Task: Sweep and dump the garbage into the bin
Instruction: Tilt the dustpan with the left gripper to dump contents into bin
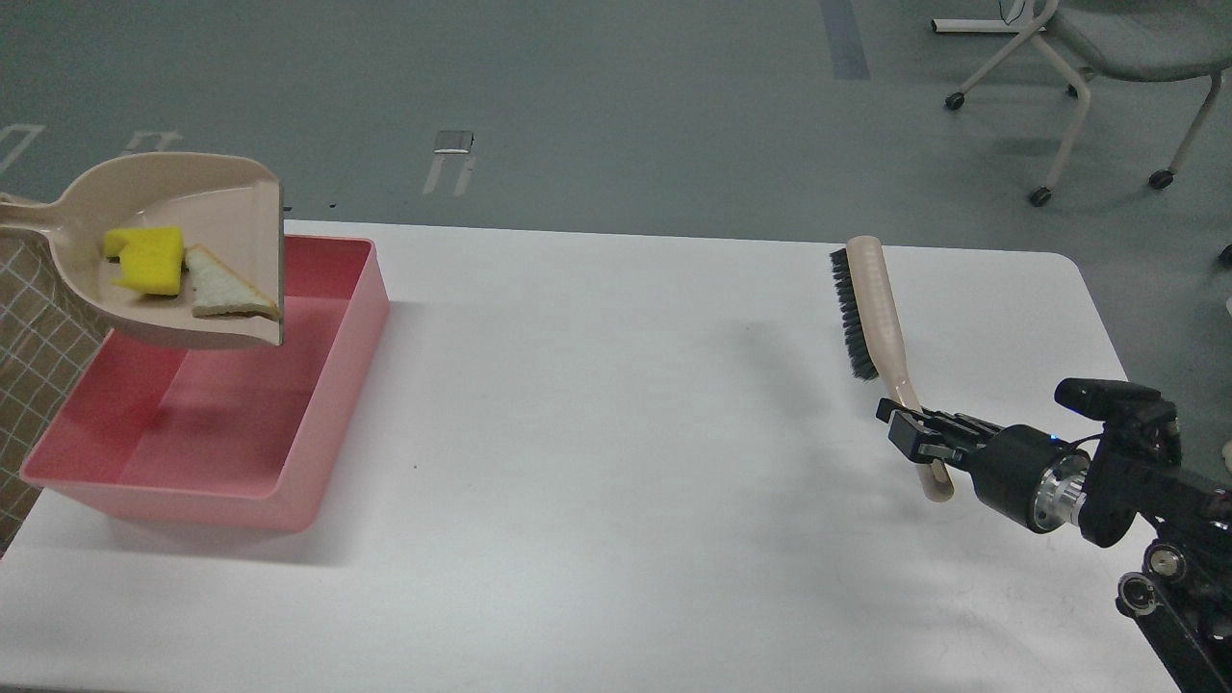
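Observation:
A beige dustpan (207,197) hangs in the air above the far left part of the pink bin (318,385). In it lie the garbage pieces: a yellow sponge chunk (149,260) and a white triangular bread slice (226,294), near the pan's front lip. The pan's handle runs off the left edge; my left gripper is out of view. My right gripper (914,438) is shut on the handle of a beige brush (881,308) with black bristles, held over the table's right side.
The white table (616,462) spans the view. A checked cloth (38,356) shows at the left edge beside the bin. An office chair (1107,58) stands on the grey floor at the far right.

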{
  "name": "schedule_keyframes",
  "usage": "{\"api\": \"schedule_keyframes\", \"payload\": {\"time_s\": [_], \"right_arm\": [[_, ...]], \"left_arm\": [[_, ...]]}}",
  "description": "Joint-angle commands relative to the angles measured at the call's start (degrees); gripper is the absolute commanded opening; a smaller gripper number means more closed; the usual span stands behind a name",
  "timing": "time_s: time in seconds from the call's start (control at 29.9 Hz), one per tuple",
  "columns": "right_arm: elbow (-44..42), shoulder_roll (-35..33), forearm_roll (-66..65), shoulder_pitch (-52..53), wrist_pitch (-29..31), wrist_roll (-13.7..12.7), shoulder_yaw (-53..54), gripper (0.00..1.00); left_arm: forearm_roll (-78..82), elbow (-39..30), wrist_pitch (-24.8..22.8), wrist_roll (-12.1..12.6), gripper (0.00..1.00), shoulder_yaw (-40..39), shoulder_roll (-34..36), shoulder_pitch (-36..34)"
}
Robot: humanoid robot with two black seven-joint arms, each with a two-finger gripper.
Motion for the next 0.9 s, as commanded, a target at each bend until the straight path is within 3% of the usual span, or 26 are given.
{"api": "schedule_keyframes", "payload": {"time_s": [0.0, 0.6, 0.77, 0.87], "right_arm": [[-0.15, 0.0, 0.0, 0.14, 0.0, 0.0, 0.0, 0.2], [-0.58, -0.71, 1.67, 0.84, 0.0, 1.49, 0.17, 0.2], [-1.29, -0.97, 1.75, 0.84, 0.0, 1.49, 0.17, 0.21], [-1.38, -1.06, 1.67, 0.84, 0.0, 1.49, 0.17, 0.21]], "left_arm": [[1.77, 1.16, 0.0, 0.0, 0.03, 1.46, 1.18, -0.03], [14.78, 0.9, 0.88, 0.0, 0.04, 1.91, 9.18, -0.2], [21.36, 0.11, 9.91, 0.0, 0.03, 1.99, 9.36, -0.64], [24.01, -0.33, 11.16, 0.0, 0.03, 1.91, 9.44, -0.91]]}}
